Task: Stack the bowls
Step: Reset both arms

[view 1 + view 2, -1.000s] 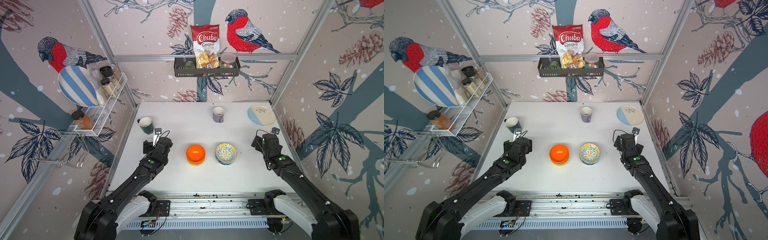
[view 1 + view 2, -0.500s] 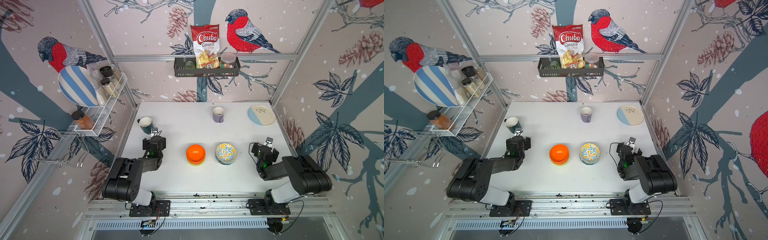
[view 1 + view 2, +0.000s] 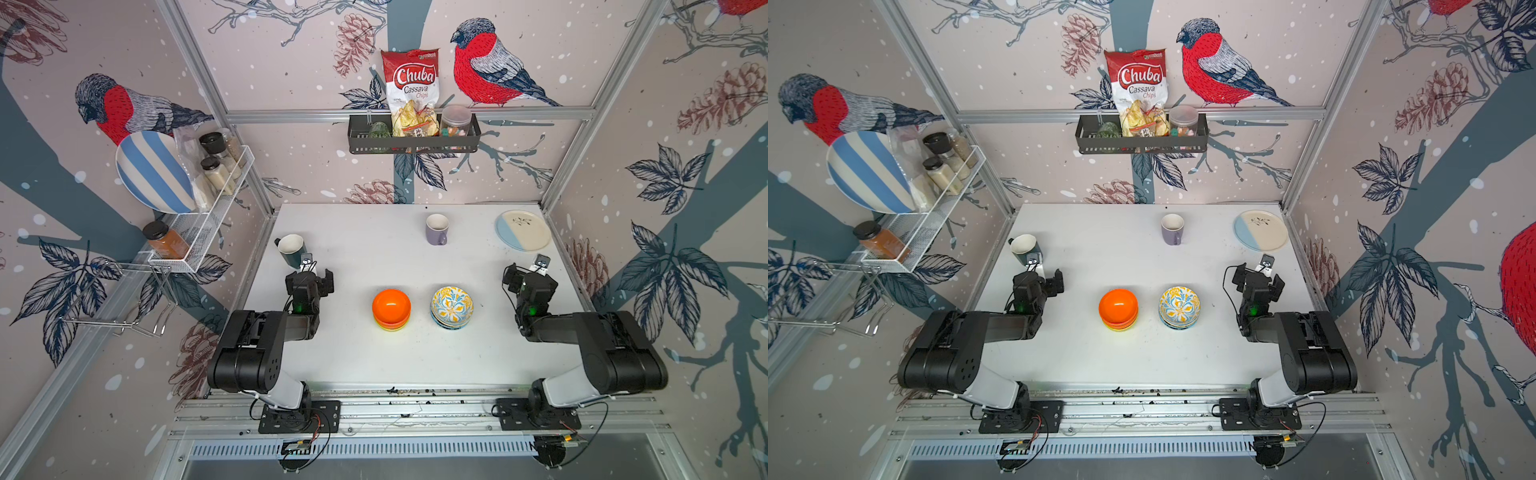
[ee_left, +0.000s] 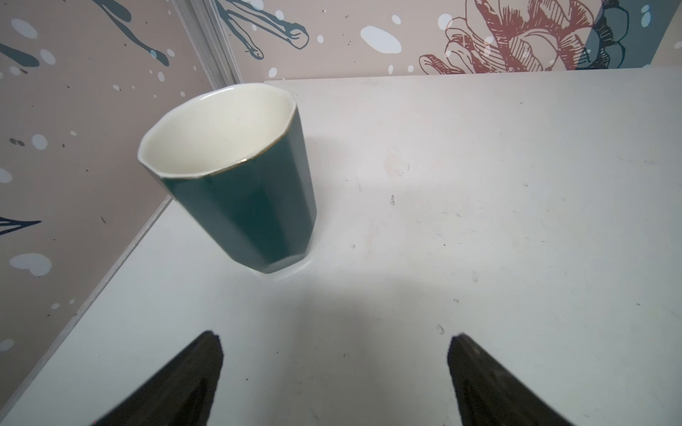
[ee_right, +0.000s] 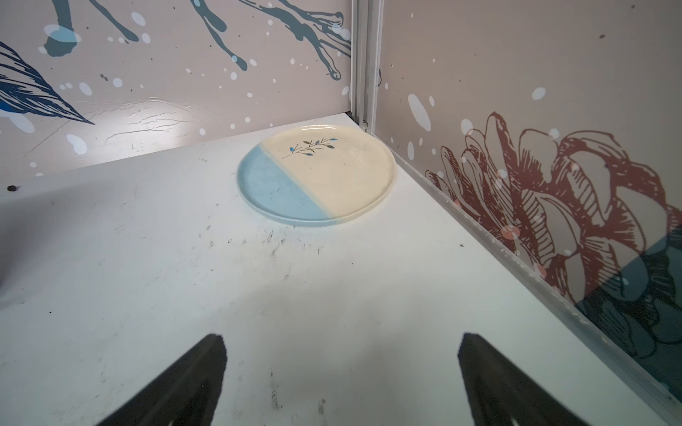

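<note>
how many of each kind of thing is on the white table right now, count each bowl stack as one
bowl stacks: 2, the orange-topped stack and the floral-topped stack
mugs: 2, the dark green mug and the purple mug
plates: 1, the cream-and-blue plate
total: 5

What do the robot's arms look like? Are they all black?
Mostly black and chunky. The left arm and right arm each have a pale grey piece near the base, a small green light and thin black cables. The left gripper and right gripper each have two dark pointed fingers.
</note>
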Robot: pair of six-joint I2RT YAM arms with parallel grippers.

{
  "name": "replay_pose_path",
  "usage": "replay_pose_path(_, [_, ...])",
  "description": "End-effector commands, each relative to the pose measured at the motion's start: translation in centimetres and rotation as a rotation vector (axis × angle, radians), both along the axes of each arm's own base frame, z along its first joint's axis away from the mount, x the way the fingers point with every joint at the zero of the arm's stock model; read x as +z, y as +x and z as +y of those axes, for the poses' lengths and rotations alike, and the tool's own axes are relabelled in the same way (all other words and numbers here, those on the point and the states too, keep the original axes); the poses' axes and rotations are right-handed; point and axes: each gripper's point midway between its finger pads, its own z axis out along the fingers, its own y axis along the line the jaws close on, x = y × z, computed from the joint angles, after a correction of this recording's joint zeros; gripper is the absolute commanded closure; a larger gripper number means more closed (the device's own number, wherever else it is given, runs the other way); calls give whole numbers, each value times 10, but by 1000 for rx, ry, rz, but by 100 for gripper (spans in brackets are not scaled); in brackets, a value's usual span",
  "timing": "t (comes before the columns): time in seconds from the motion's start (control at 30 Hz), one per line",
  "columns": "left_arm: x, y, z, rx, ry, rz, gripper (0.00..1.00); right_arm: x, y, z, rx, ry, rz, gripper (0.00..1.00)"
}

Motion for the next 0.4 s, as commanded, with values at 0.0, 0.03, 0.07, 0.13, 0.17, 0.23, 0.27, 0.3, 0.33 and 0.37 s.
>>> replay_pose_path(0.0, [8,4,0,-5,-12,-31,3,1,1,0,-3,-1,1,0])
replay_pose_path(0.03, [9,4,-1,-8,-11,-46,3,1,1,0,-4,-2,-2,0])
replay_pose_path(0.07, [9,4,-1,-9,-12,-44,3,1,1,0,-3,-2,-1,0])
replay_pose_path(0.13, [9,4,0,-6,-11,-41,3,1,1,0,-3,-1,4,0])
replay_pose_path(0.17, [10,5,-1,-6,-11,-47,3,1,2,0,-3,-2,3,0])
replay_pose_path(0.23, [10,5,-1,-6,-11,-43,3,0,3,1,-1,-3,2,0])
replay_pose_path(0.27, [10,5,-1,-7,-12,-47,3,1,4,0,-1,-1,1,0])
replay_pose_path(0.3, [10,5,-1,-7,-11,-46,3,0,3,0,0,1,5,0])
replay_pose_path(0.33, [10,5,-1,-7,-10,-43,3,0,1,0,0,1,4,0])
replay_pose_path(0.37, [9,4,-1,-7,-10,-45,3,2,1,0,1,0,-5,0])
